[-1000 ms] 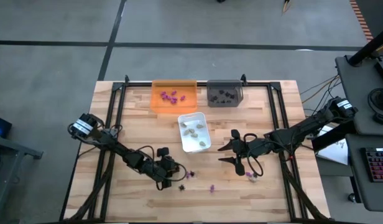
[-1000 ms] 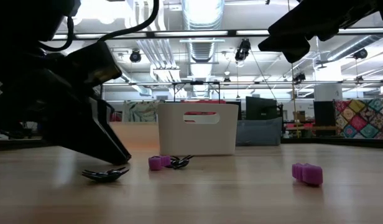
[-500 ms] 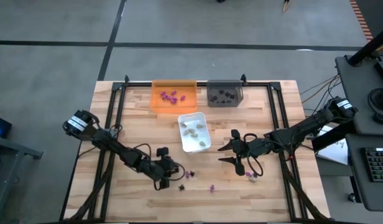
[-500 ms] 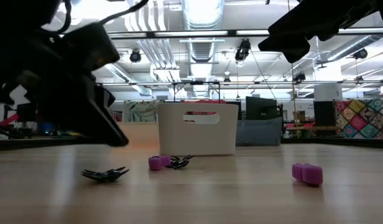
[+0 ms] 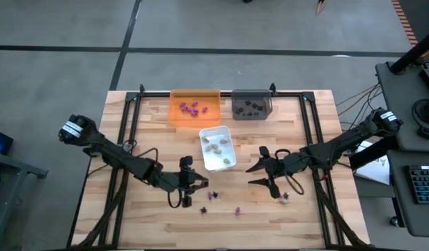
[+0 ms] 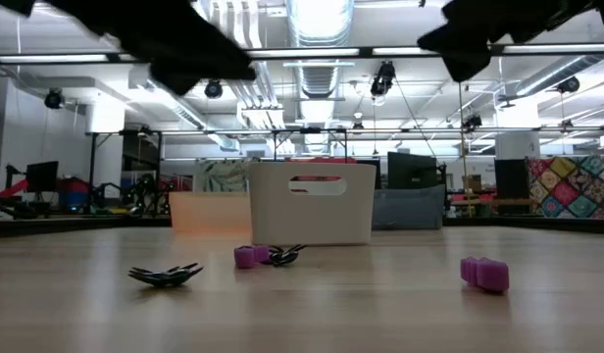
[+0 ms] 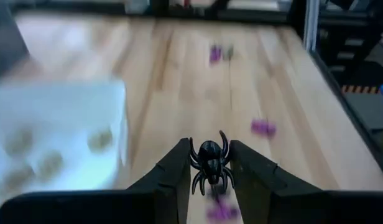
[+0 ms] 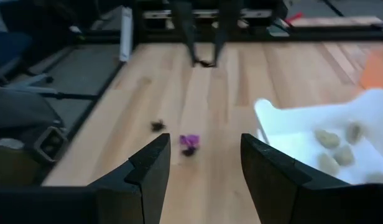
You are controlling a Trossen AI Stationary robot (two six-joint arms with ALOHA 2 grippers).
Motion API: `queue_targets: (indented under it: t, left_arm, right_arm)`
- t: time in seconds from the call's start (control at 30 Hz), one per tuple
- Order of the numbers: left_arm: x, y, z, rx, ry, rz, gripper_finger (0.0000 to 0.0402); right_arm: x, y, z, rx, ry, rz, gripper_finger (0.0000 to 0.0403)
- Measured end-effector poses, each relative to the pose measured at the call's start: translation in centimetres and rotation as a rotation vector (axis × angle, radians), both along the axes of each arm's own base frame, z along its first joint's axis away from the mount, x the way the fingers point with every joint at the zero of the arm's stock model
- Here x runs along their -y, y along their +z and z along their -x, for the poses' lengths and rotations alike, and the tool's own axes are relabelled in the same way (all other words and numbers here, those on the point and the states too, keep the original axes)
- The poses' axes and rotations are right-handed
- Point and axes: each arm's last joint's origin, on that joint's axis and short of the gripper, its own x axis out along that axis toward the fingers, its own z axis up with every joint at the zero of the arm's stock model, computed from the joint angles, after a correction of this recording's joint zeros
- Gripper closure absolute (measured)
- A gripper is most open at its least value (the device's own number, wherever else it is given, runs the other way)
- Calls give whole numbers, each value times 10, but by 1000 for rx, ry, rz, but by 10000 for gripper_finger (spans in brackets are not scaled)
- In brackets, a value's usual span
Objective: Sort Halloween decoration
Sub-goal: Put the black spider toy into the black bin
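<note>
Left gripper [image 7: 209,163]: clenched on a small black plastic spider [image 7: 209,163], which sits between the two dark fingers; raised off the table, in the high view [image 5: 189,183] just beside the near left corner of the white tray, arm reaching in from the table's left edge

Right gripper [image 8: 201,163]: jaws spread, nothing between them; in the high view [image 5: 264,169] it hovers to the right of the white tray, arm entering from the right edge

White rectangular plastic tray [image 5: 208,132]: mid-table, holds several pale beige pieces [image 5: 216,146]; stands between the two grippers

Orange translucent plastic tray [image 5: 176,113]: at the far edge, left of centre, holds purple pieces [image 5: 191,107]

Dark grey plastic tray [image 5: 237,97]: at the far edge, just beside the orange one, holds black pieces [image 5: 251,107]

Loose pieces on the bare wood, near side of the white tray: a purple piece with a black spider touching it [image 6: 269,256], a second black spider [image 6: 166,276] lying alone nearer the front, a purple piece [image 6: 484,274] well apart to the right, and one purple piece [image 5: 283,198] below the right gripper

Light wooden slatted table [image 5: 152,125]: black metal rails [image 5: 134,104] run along the far edge and down both sides; open board lies along the near edge and in both near corners
</note>
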Motion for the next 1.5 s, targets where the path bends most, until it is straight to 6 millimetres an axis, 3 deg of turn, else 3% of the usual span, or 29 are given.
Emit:
queue_targets:
  t: [0.17,0.3,0.6,0.77,0.9,1.27,1.5]
  left_arm:
    - [-17,38,-20,15,-5,-159,324]
    - [-43,61,-39,-4,-15,-285,324]
    - [-132,81,-73,32,-6,-343,324]
    - [-179,77,-92,96,108,-279,324]
    - [-206,66,-111,84,157,-261,324]
    - [-253,38,-164,-32,215,-274,324]
    - [-292,33,-180,-82,300,-252,324]
  right_arm:
    - [4,13,10,50,30,28,220]
    - [6,21,17,88,44,61,220]
    - [7,25,20,118,64,119,220]
    - [7,25,20,118,64,120,220]
    - [7,24,20,114,65,123,220]
    - [8,22,20,84,55,99,220]
    - [8,21,20,77,53,93,220]
